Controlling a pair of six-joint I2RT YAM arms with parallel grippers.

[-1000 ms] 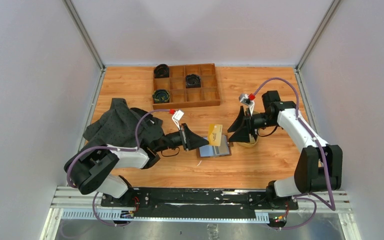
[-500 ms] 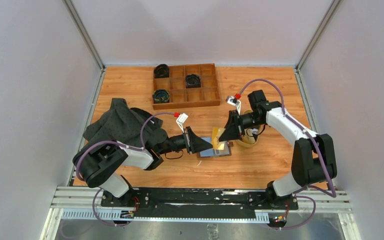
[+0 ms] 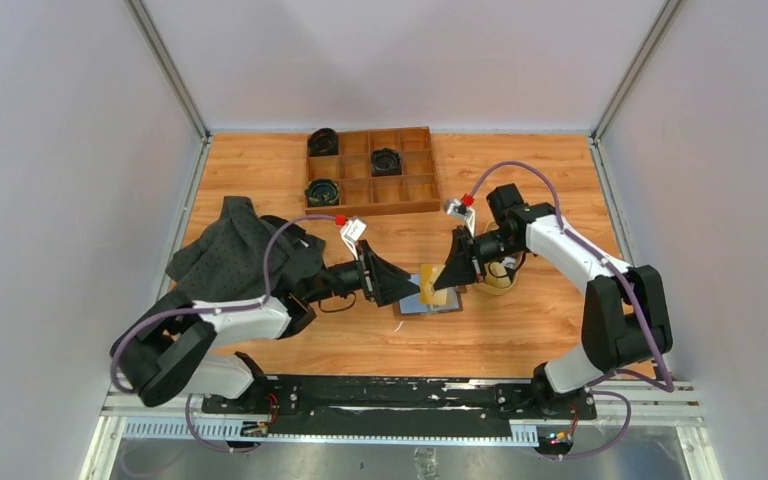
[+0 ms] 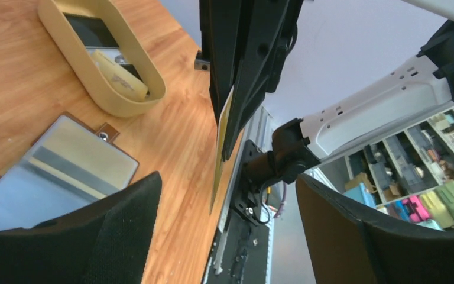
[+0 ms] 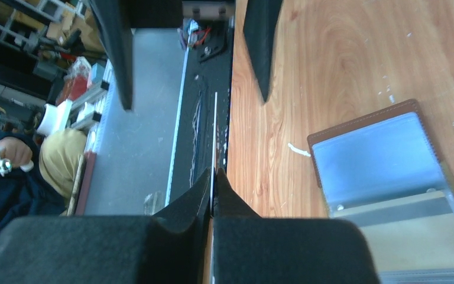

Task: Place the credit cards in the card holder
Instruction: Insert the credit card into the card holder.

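The brown card holder (image 3: 430, 304) lies open on the table, its clear sleeves (image 5: 384, 160) facing up. A yellow-gold credit card (image 3: 428, 277) stands on edge just above it. My right gripper (image 3: 448, 277) is shut on this card, which shows as a thin edge between its jaws (image 5: 214, 136). My left gripper (image 3: 407, 284) faces it from the left, open wide, its fingers (image 4: 124, 225) clear of the card (image 4: 221, 136). More credit cards (image 4: 118, 74) lie in the tan oval dish (image 4: 124, 103).
The tan dish (image 3: 497, 283) sits just right of the card holder, under the right arm. A wooden compartment tray (image 3: 371, 170) with black round parts stands at the back. A dark cloth (image 3: 245, 250) lies heaped at the left.
The right gripper moved in from the right and shut on the yellow card. The left gripper, shut on the card a moment ago, has opened and let it go.
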